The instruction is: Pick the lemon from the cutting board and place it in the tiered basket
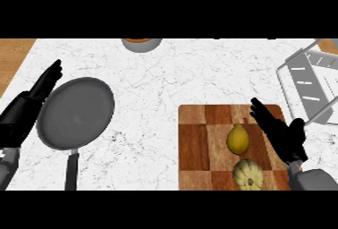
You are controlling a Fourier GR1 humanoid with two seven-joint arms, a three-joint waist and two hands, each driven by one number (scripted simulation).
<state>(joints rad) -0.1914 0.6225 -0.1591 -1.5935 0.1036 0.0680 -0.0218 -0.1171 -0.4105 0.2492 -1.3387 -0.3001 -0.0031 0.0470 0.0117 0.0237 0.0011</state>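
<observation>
Lemon (238, 139) lies on the wooden cutting board (198, 147), about in the middle of it, with its long side pointing away from the robot. Just below it on the same board sits a pale ribbed squash (248, 175) (close to the lemon, maybe touching). The right hand (280, 134) is over the board's right part, just beside the lemon, fingers straight and spread wide, holding nothing. The tiered basket (307, 82) stands at the counter's right edge, apart from the board. The left hand (33, 103) rests at the left edge, fingers straight, next to a grey frying pan (76, 112). A bowl (141, 44) shows at the far edge.
</observation>
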